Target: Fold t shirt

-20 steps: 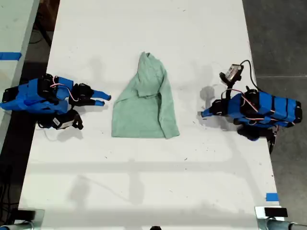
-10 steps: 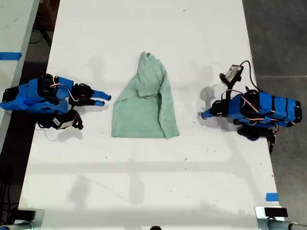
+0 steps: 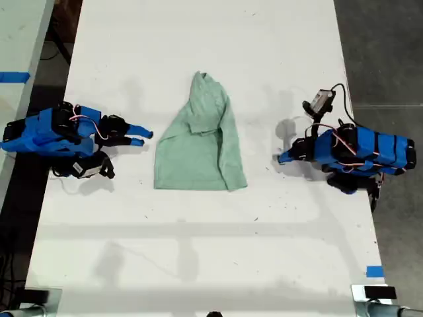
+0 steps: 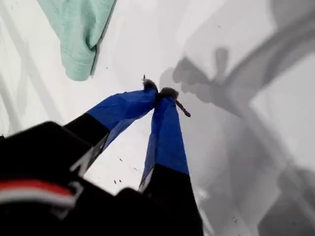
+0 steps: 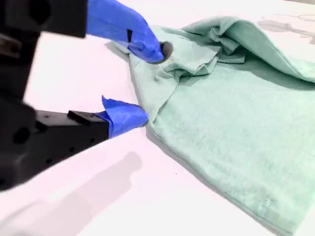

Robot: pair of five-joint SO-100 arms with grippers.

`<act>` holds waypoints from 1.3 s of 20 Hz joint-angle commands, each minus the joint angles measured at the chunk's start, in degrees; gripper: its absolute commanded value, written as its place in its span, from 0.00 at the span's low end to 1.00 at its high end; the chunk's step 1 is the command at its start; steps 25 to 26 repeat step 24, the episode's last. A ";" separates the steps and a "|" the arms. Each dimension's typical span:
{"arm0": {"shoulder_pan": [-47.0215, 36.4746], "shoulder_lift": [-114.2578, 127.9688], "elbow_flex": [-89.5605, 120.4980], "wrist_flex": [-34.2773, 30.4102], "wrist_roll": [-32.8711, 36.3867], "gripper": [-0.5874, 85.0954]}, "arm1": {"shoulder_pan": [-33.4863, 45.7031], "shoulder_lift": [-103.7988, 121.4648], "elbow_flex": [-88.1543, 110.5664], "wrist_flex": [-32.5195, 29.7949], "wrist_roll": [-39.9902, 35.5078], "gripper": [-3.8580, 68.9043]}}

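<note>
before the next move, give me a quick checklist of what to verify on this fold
1. Pale mint-green cotton t shirt lies on the white table, partly folded: ok.
2. My second gripper open, fingertips at the shirt's edge: ok.
3. Fabric actually between the second gripper's jaws: cannot tell.
4. My first gripper shut, holding nothing: ok.
5. First gripper apart from the shirt; its rounded corner lies well off the tips: ok.
6. Fold neat: not ok, the narrow end is bunched and wrinkled.
</note>
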 commanded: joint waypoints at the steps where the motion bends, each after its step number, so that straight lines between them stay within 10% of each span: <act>1: -0.18 0.44 0.53 -0.97 0.70 0.21 | -0.79 0.70 2.81 0.18 0.79 0.08; 26: -0.18 0.44 0.53 -0.97 0.70 0.21 | -1.85 0.70 2.72 0.18 1.49 0.09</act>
